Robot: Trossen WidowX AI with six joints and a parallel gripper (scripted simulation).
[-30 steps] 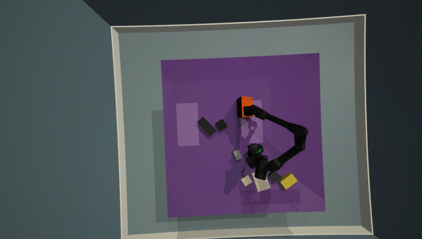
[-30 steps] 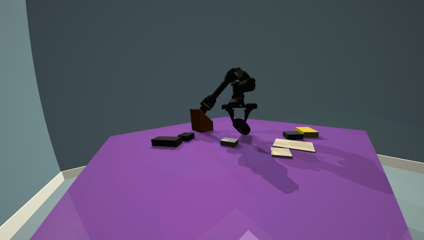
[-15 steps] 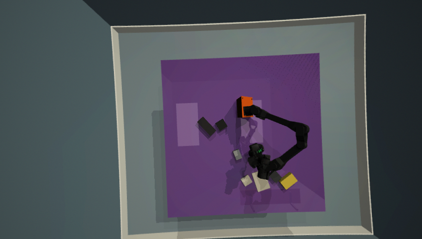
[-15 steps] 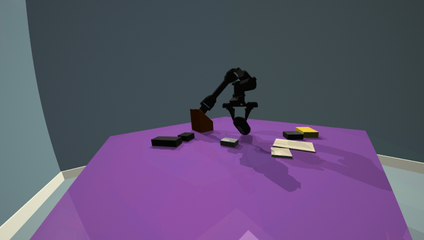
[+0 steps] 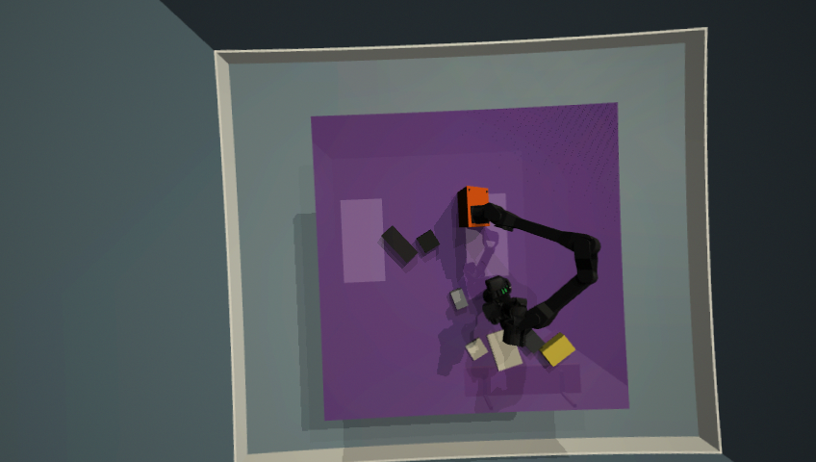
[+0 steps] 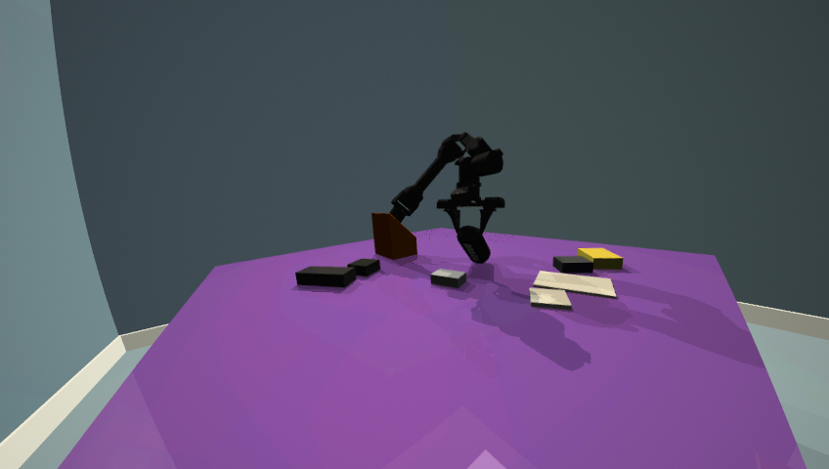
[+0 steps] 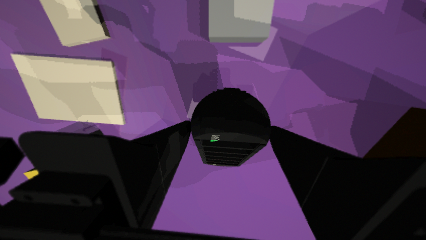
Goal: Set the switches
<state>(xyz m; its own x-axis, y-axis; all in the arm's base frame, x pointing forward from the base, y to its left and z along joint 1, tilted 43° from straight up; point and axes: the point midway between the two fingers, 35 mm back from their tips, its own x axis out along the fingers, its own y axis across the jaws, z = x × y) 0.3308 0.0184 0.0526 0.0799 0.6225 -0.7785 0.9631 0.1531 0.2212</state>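
Light is dim and uneven; walls (image 5: pixel 114 228) (image 6: pixel 261 115) fall into murk. Hard-edged shadows cross the purple table (image 5: pixel 400 372) (image 6: pixel 349 377) (image 7: pixel 215 210), with pale reflections on it. Black parts lose detail in the close view.

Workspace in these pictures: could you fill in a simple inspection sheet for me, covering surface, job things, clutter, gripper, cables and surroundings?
Surface: purple bench top, with shadows and paler patches.
Job's things: dark controller unit, tilted, off its base; label not readable.
Clutter: yellow block, two cream plates, grey block, three dark blocks.
Gripper: shut on the unit, a finger at each side.
Cables: nothing seen.
Surroundings: orange wedge-shaped base under the arm; plain walls; pale skirting.
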